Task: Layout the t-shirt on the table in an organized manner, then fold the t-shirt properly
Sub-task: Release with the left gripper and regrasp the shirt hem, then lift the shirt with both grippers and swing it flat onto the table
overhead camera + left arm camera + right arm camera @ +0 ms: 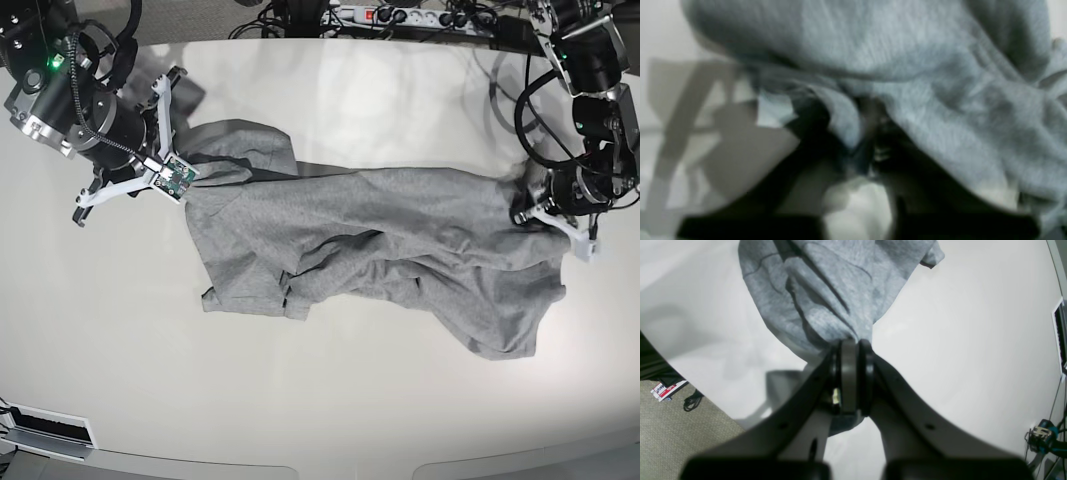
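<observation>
The grey t-shirt [380,230] lies rumpled across the middle of the white table [320,400], stretched between both arms. My right gripper [188,182], at the left of the base view, is shut on a bunched end of the t-shirt [826,290], pinched between its dark fingers [848,373] well above the table [973,340]. My left gripper [528,208] is at the shirt's other end. Its wrist view is blurred: the t-shirt [907,50] fills it, and a fold gathers between the close-set dark fingers [813,130] of the left gripper [867,140]. No lettering shows on the t-shirt.
A power strip [415,17] and tangled cables lie along the table's far edge. A white slotted box [45,430] sits at the near left corner. Carpeted floor [673,426] with a cable and a small card shows beyond the table's rounded edge.
</observation>
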Controlling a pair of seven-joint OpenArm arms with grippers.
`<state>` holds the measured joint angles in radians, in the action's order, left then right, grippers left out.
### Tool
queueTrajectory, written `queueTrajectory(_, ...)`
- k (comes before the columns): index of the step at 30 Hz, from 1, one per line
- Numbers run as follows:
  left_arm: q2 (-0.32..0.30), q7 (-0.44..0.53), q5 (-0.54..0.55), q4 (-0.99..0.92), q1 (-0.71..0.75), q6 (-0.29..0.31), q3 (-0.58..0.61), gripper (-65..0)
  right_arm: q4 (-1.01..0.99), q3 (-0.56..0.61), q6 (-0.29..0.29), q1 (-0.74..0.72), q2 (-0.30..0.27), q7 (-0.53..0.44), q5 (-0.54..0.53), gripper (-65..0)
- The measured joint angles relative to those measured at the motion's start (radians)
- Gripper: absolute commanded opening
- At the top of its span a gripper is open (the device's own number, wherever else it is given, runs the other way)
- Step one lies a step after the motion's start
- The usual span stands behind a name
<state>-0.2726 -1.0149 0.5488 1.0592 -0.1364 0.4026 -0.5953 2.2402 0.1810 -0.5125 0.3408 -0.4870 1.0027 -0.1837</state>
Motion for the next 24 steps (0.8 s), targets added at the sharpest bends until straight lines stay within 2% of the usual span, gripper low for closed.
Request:
queueTrajectory(3, -0.022, -0.156, 0.099, 0.012, 0.003, 0.047, 0.001, -65.0, 0.0, 0.0, 0.0, 0.0, 0.0, 0.0, 0.0, -65.0)
queueTrajectory(5, -0.047, -0.228, 0.179, 0.048, 0.012, 0.068, 0.004, -65.0, 0.0, 0.0, 0.0, -0.002, 0.0, 0.0, 0.0, -65.0)
queueTrajectory(10, -0.17, -0.349, 0.321, 0.201, 0.003, 0.079, 0.006, -65.0, 0.0, -0.034, -0.001, -0.003, 0.0, 0.001, -0.001, -65.0)
queueTrajectory(12, -0.229, -0.36, 0.354, 0.257, 0.005, 0.106, 0.006, -65.0, 0.018, -0.062, -0.016, -0.002, 0.0, 0.012, 0.0, -65.0)
queueTrajectory(15, -0.308, -0.378, 0.418, 0.307, 0.01, 0.109, 0.006, -65.0, 0.056, -0.126, -0.006, -0.003, -0.002, 0.009, -0.011, -65.0)
queueTrajectory(17, -0.355, -0.397, 0.473, 0.317, 0.009, 0.137, 0.006, -65.0, 0.062, -0.164, -0.006, -0.002, -0.003, 0.008, -0.049, -65.0)
queueTrajectory(21, -0.412, -0.394, 0.601, 0.32, 0.018, 0.161, 0.006, -65.0, 0.062, -0.206, -0.085, 0.002, -0.018, 0.087, -0.216, -65.0)
queueTrajectory(24, -0.446, -0.394, 0.695, 0.321, 0.053, 0.185, 0.008, -65.0, 0.062, -0.208, -0.128, 0.027, -0.047, 0.105, -0.279, -65.0)
